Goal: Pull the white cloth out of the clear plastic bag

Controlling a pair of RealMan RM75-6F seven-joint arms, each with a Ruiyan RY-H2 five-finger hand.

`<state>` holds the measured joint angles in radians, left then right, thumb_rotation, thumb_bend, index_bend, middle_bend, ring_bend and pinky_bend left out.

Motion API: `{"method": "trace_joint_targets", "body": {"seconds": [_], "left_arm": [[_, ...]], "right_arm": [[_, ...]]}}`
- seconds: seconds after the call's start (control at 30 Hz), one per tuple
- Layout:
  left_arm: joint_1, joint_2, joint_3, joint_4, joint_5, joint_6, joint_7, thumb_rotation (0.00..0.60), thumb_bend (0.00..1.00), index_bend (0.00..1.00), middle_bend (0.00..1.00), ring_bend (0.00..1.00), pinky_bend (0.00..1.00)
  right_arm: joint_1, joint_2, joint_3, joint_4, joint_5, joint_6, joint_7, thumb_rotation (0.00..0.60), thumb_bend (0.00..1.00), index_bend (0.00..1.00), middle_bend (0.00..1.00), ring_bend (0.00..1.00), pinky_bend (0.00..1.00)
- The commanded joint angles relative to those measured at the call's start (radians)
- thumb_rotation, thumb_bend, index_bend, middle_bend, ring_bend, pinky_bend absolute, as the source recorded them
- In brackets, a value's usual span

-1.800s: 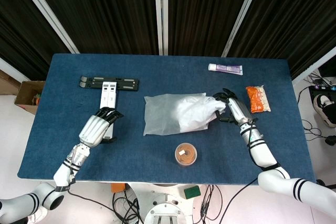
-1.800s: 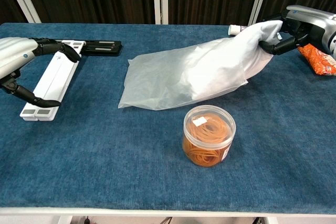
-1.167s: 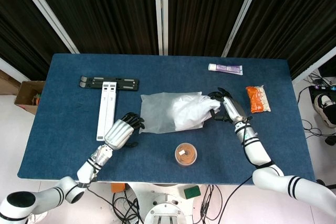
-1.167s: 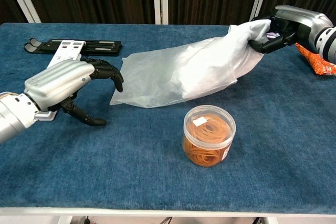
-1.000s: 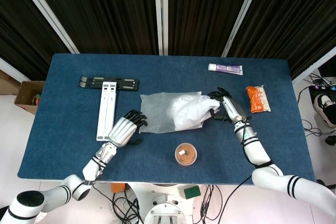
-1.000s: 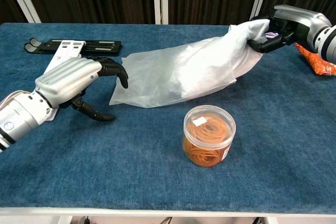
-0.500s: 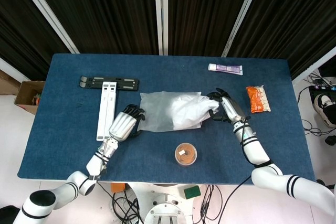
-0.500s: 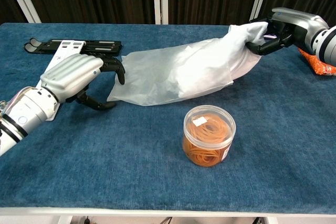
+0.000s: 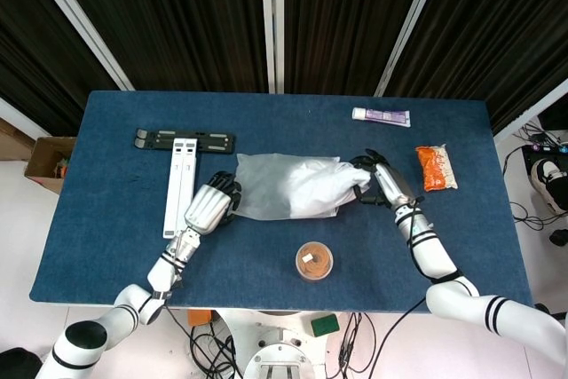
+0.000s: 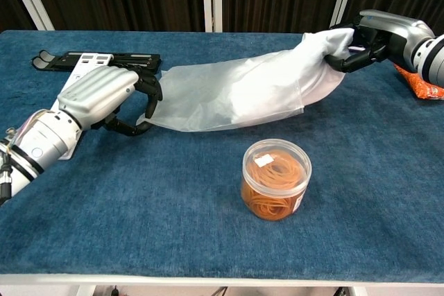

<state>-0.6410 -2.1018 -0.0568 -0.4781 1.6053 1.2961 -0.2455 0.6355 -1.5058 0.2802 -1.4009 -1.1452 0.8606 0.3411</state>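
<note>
The clear plastic bag (image 9: 280, 185) lies stretched across the middle of the blue table (image 9: 106, 246), lifted slightly at both ends in the chest view (image 10: 215, 95). The white cloth (image 9: 346, 182) fills its right part and sticks out of the open mouth (image 10: 326, 53). My right hand (image 9: 383, 182) grips the cloth's protruding end, seen at top right in the chest view (image 10: 378, 36). At the bag's closed left end my left hand (image 9: 211, 206) has its fingers (image 10: 149, 98) curled around the corner, pinching the plastic.
A clear jar of orange rubber bands (image 10: 276, 179) stands just in front of the bag. A black and white folding stand (image 9: 182, 161) lies at the back left. Further right are a purple tube (image 9: 381, 116) and an orange snack packet (image 9: 435, 168).
My left hand travelled right from beside the stand to the bag's closed end and closed its fingers on it. The bag is now pulled taut between both hands.
</note>
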Motion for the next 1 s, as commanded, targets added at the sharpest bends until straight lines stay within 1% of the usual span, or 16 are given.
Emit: {"method": "trace_joint_targets", "body": {"seconds": [0.03, 0.17, 0.33, 0.47, 0.6, 0.73, 0.83, 0.87, 0.9, 0.93, 1.0], "left_arm": [[0.015, 0.007, 0.009, 0.013, 0.002, 0.027, -0.013, 0.600, 0.43, 0.69, 0.39, 0.21, 0.20], [0.041, 0.032, 0.014, 0.010, 0.001, 0.069, -0.012, 0.600, 0.42, 0.69, 0.40, 0.21, 0.20], [0.069, 0.080, 0.013, -0.006, -0.004, 0.121, 0.020, 0.600, 0.42, 0.69, 0.40, 0.21, 0.20], [0.093, 0.129, 0.008, -0.026, -0.016, 0.147, 0.043, 0.600, 0.43, 0.69, 0.40, 0.21, 0.20], [0.118, 0.167, 0.002, -0.048, -0.032, 0.158, 0.050, 0.600, 0.43, 0.69, 0.40, 0.21, 0.20], [0.138, 0.189, 0.003, -0.065, -0.042, 0.158, 0.056, 0.600, 0.43, 0.69, 0.40, 0.21, 0.20], [0.146, 0.199, 0.009, -0.076, -0.042, 0.153, 0.063, 0.600, 0.43, 0.69, 0.39, 0.21, 0.20], [0.148, 0.202, 0.011, -0.080, -0.041, 0.151, 0.068, 0.600, 0.43, 0.69, 0.39, 0.21, 0.20], [0.149, 0.207, 0.015, -0.087, -0.039, 0.147, 0.074, 0.600, 0.43, 0.67, 0.38, 0.21, 0.20], [0.150, 0.212, 0.018, -0.096, -0.038, 0.142, 0.080, 0.600, 0.42, 0.64, 0.37, 0.21, 0.20], [0.155, 0.229, 0.020, -0.133, -0.043, 0.128, 0.106, 0.600, 0.29, 0.51, 0.32, 0.19, 0.19]], "right_arm": [[-0.003, 0.005, -0.003, 0.005, -0.007, 0.002, 0.004, 0.600, 0.74, 0.71, 0.27, 0.00, 0.00], [-0.008, 0.019, -0.012, 0.003, -0.021, 0.001, 0.007, 0.600, 0.75, 0.73, 0.28, 0.00, 0.00], [-0.015, 0.058, -0.047, 0.001, -0.081, -0.003, -0.001, 0.600, 0.76, 0.74, 0.29, 0.00, 0.00], [-0.029, 0.098, -0.068, 0.011, -0.114, 0.018, -0.025, 0.600, 0.77, 0.75, 0.30, 0.00, 0.00], [-0.046, 0.119, -0.076, 0.041, -0.106, 0.041, -0.058, 0.600, 0.77, 0.76, 0.30, 0.00, 0.00], [-0.062, 0.115, -0.089, 0.094, -0.091, 0.062, -0.115, 0.600, 0.77, 0.76, 0.30, 0.00, 0.00], [-0.066, 0.112, -0.099, 0.111, -0.066, 0.045, -0.150, 0.600, 0.75, 0.73, 0.29, 0.00, 0.00], [-0.065, 0.116, -0.103, 0.108, -0.058, 0.034, -0.163, 0.600, 0.70, 0.68, 0.26, 0.00, 0.00], [-0.062, 0.124, -0.107, 0.100, -0.046, 0.020, -0.186, 0.600, 0.63, 0.60, 0.22, 0.00, 0.00], [-0.060, 0.131, -0.109, 0.088, -0.036, 0.010, -0.205, 0.600, 0.59, 0.54, 0.20, 0.00, 0.00], [-0.057, 0.158, -0.112, 0.042, -0.009, -0.012, -0.242, 0.600, 0.35, 0.20, 0.08, 0.00, 0.00]]}}
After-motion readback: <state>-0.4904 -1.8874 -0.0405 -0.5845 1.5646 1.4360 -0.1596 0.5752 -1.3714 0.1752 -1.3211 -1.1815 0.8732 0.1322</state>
